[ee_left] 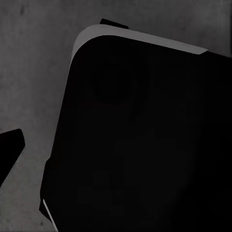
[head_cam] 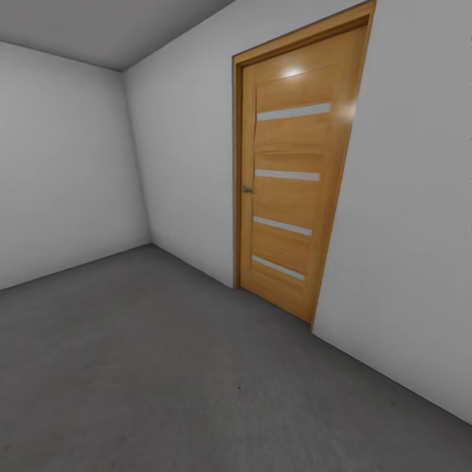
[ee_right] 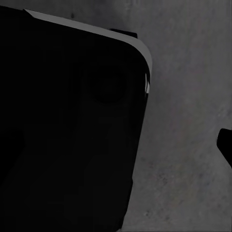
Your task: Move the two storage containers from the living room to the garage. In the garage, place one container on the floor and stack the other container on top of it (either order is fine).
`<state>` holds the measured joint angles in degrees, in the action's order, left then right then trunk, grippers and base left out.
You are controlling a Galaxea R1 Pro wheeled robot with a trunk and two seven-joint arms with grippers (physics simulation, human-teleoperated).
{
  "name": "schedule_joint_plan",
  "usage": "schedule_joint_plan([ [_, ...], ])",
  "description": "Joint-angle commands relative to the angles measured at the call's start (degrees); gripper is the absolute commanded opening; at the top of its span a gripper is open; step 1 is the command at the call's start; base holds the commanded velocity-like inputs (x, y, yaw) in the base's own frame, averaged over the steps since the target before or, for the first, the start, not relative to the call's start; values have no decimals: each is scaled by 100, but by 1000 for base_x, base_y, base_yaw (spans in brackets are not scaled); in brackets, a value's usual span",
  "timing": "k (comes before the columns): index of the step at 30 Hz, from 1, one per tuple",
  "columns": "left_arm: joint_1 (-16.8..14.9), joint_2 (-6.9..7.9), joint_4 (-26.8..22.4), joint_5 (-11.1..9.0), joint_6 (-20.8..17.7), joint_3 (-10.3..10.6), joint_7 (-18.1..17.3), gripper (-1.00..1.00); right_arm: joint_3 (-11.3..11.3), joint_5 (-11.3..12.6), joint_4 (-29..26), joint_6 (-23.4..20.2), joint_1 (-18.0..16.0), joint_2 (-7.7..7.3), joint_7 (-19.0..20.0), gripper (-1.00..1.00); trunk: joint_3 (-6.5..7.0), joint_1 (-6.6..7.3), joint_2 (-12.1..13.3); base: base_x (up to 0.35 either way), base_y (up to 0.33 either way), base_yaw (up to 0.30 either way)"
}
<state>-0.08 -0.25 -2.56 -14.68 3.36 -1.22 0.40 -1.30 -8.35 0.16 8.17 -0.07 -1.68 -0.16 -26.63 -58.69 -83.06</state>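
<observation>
Bare garage corner with a wooden door.
Grey concrete floor meets pale walls; each claw's state cannot be told.

The floor looks like rough, mottled matt concrete. The door is honey-brown wood with a slight sheen and pale frosted strips. The walls are smooth, matt, pale grey.
</observation>
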Motion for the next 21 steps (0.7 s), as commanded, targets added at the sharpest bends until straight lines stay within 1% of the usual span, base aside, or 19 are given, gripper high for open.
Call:
schedule_joint_plan([
  [1, -1, -2, 1, -17, 16, -10, 4, 100, -9, -35, 2, 18, -2, -1, -2, 100, -4, -4, -2, 330, 136, -231],
  [13, -1, -2, 1, -17, 23, -9, 4, 100, -19, -44, 2, 18, -2, 1, -2, 100, -4, -4, -2, 330, 155, -271],
  [16, -1, -2, 1, -11, 24, -9, 4, 100, -19, -47, 2, 14, -2, -7, -2, 100, -4, -4, -2, 326, 174, -139],
  [21, -1, -2, 1, -10, 24, -9, 4, 100, -19, -46, 2, 10, -2, -37, -2, 100, -4, -4, -2, 324, 178, -37],
])
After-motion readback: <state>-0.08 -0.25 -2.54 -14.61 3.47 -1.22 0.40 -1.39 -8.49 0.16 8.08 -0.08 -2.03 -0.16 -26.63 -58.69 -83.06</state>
